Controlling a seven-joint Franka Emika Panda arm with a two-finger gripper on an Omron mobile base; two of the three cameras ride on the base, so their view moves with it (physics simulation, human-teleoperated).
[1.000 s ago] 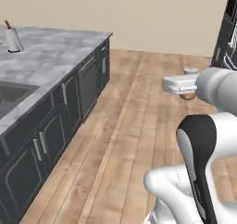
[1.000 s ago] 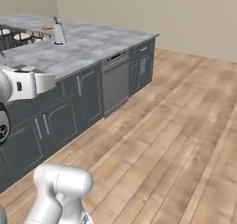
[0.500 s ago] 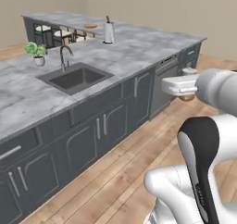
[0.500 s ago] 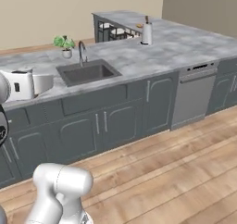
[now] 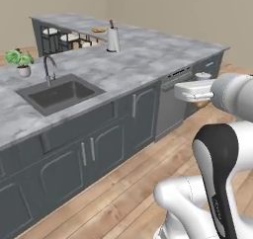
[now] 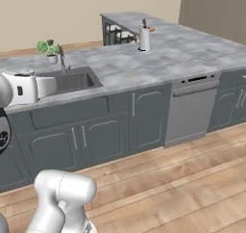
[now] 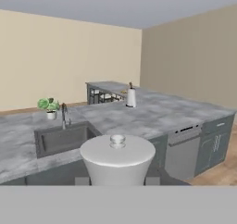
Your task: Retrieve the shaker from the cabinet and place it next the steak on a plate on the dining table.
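Left base view: The white arm reaches out from the right side. At its end the pincer (image 5: 201, 96) is shut on the shaker (image 5: 202, 89). You can see the shaker's pale top above the white hand and a bit of its orange-brown body below it. It hangs in the air above the wooden floor (image 5: 123, 188), in front of a silver dishwasher (image 5: 173, 102). A long grey marble table (image 5: 138, 55) with dark doors under it runs across the room. It has a sink (image 5: 59, 92) with a tap (image 5: 48, 67). A small green plant (image 5: 20, 61) stands near the tap. A white roll on a stand (image 5: 113, 38) stands farther back.

Right base view: The white hand (image 6: 26, 86) shows at the left edge, in front of the sink (image 6: 72, 81). The plant (image 6: 48, 49) and the tap (image 6: 62, 58) are behind the sink. The white roll (image 6: 144, 38) stands farther back. The dishwasher (image 6: 192, 109) is to the right.

Hand view: The shaker's (image 7: 117, 159) pale round top with a little knob sits low in the middle, right between the two dark finger tips (image 7: 82, 180). The pincer (image 7: 117, 181) holds it tight. Behind it are the sink (image 7: 62, 137), the plant (image 7: 48, 106) and the white roll (image 7: 131, 97).
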